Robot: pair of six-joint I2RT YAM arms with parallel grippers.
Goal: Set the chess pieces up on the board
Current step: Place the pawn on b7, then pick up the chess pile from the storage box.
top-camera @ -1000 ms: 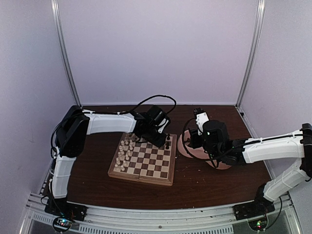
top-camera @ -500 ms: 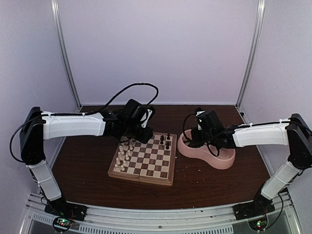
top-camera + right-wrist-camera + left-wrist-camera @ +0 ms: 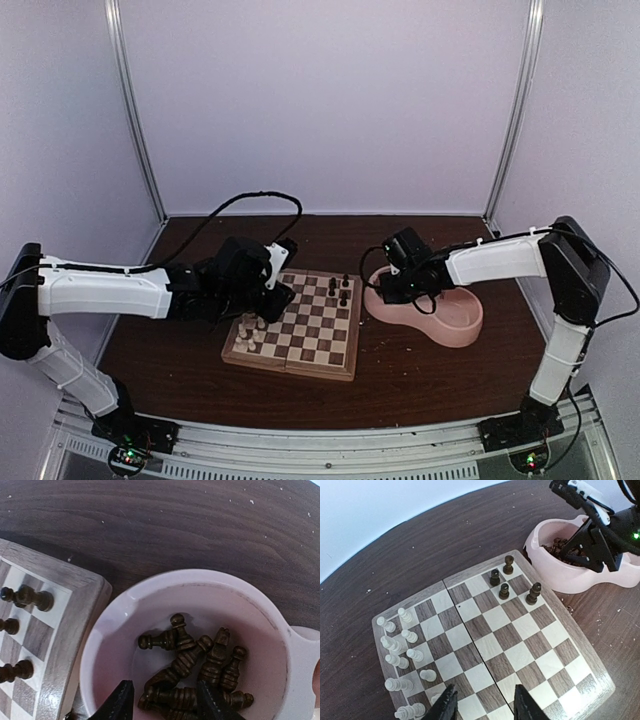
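The left gripper (image 3: 484, 690) is hovering part-open and empty over the board (image 3: 492, 645), with about ten cream pieces (image 3: 409, 635) standing just left of its jaws. Four dark pieces (image 3: 504, 591) are standing near the board's far right corner. The right gripper (image 3: 165, 685) is hanging part-open over the pink bowl (image 3: 200, 580), with more of the dark ones lying heaped between its jaws.

One board (image 3: 495, 645) and one pink double bowl (image 3: 190, 577) are seen. Four dark chess pieces (image 3: 504, 591) are counted on the squares, and roughly ten cream ones (image 3: 409, 636). The dark heap (image 3: 190, 662) in the bowl cannot be counted exactly.
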